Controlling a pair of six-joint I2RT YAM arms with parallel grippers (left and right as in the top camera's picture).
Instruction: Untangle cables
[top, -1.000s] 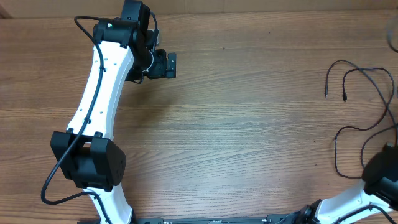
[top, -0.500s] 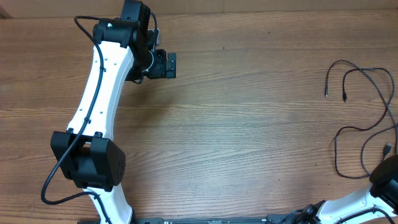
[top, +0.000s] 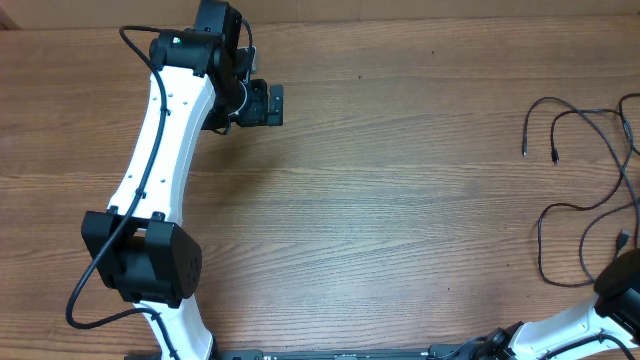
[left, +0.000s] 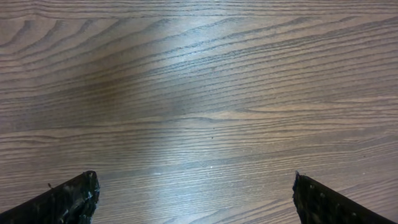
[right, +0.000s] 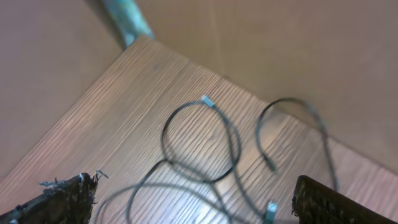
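Note:
Several thin black cables (top: 590, 112) lie in loose overlapping loops at the table's far right, with two plug tips (top: 524, 150) pointing toward the front. In the right wrist view the cables (right: 208, 180) spread below my right gripper (right: 193, 182). It hangs open above them with nothing between its fingers, and a silver plug (right: 270, 208) lies near its right finger. My left gripper (top: 275, 105) is far away at the back left. It is open over bare wood (left: 194, 179).
The right arm's black elbow (top: 622, 282) sits at the lower right corner beside a loose plug (top: 624, 238). The table's back corner and a wall (right: 298, 56) lie just beyond the cables. The left arm (top: 160, 170) stretches along the left side.
My right gripper has gone from shut to open and drawn back toward the lower right corner. A cable end now lies loose on the table. The left arm has not moved.

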